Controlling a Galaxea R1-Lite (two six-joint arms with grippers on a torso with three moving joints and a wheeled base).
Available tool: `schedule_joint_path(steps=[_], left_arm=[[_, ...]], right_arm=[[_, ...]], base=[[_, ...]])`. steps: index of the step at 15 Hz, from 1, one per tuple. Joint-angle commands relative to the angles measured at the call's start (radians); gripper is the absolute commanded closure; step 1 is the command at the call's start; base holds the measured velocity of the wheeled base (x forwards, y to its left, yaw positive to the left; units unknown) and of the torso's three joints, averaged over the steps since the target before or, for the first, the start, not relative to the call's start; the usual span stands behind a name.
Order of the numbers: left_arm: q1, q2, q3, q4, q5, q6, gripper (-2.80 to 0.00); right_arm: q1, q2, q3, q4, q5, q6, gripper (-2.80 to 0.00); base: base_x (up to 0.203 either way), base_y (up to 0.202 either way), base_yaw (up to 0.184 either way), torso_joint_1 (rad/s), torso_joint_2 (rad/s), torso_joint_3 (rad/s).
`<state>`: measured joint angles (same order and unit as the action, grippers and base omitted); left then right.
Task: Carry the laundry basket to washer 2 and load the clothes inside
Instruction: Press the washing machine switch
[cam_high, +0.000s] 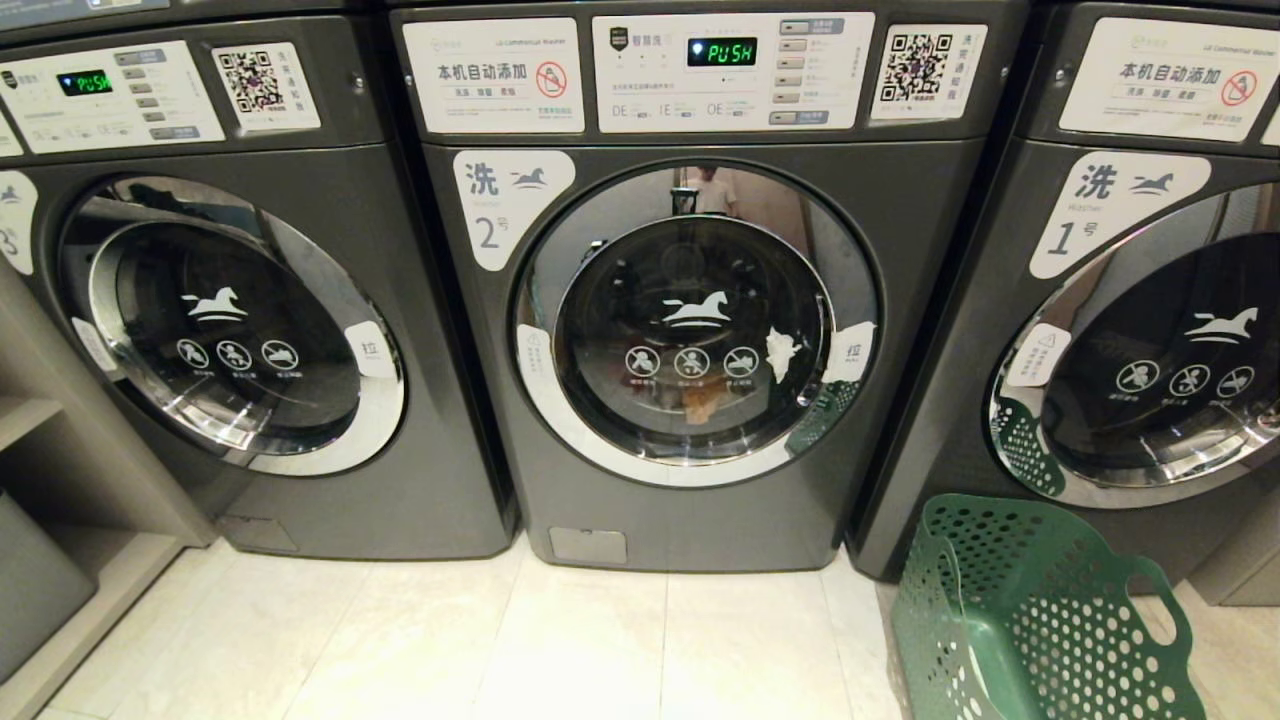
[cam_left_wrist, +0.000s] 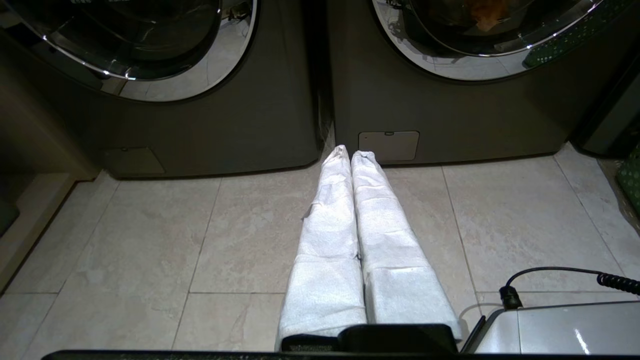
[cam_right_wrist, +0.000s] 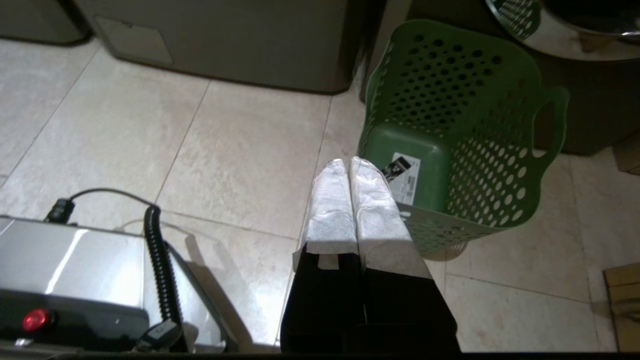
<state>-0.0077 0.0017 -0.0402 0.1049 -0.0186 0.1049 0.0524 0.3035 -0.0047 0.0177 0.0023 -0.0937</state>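
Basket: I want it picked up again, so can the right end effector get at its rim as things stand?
Probably yes: the shut right end effector hangs over the floor beside the empty basket, nothing between; it must open first.

Three dark grey front-loading washers stood side by side on the pale tiled floor (cam_high: 500, 640): washer 2 (cam_high: 690, 300) in the middle, door closed, clothes (cam_high: 700, 400) behind its glass. The green perforated plastic laundry basket (cam_high: 1040, 620) sat on the floor before washer 1 (cam_high: 1130, 330), at the right.

You can read "2" on washer 2's white label (cam_high: 503, 205), "PUSH" on its green display (cam_high: 721, 52), and "1" on the neighbouring washer's label (cam_high: 1095, 210).
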Motion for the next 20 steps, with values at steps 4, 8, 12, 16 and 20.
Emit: schedule_joint_path(steps=[4, 8, 12, 16, 20], left_arm=[[0.000, -0.003, 0.000, 0.001, -0.001, -0.018, 0.00], [0.000, -0.003, -0.001, 0.001, 0.008, -0.070, 0.00], [0.000, -0.003, -0.001, 0.001, 0.006, -0.073, 0.00], [0.000, -0.003, 0.004, -0.016, 0.006, -0.073, 0.00], [0.000, -0.003, 0.040, -0.114, 0.019, -0.091, 0.00]], right_arm=[[-0.060, -0.269, 0.000, -0.001, 0.004, -0.012, 0.00], [-0.057, -0.303, 0.005, -0.013, 0.004, 0.005, 0.00], [-0.057, -0.303, 0.005, -0.015, 0.002, 0.005, 0.00], [-0.057, -0.303, 0.005, -0.015, 0.002, 0.005, 0.00], [-0.057, -0.303, 0.005, -0.015, 0.002, 0.005, 0.00]], base=[[0.000, 0.000, 0.000, 0.000, 0.00, 0.000], [0.000, 0.000, 0.000, 0.000, 0.00, 0.000], [0.000, 0.000, 0.000, 0.000, 0.00, 0.000], [0.000, 0.000, 0.000, 0.000, 0.00, 0.000], [0.000, 0.000, 0.000, 0.000, 0.00, 0.000]])
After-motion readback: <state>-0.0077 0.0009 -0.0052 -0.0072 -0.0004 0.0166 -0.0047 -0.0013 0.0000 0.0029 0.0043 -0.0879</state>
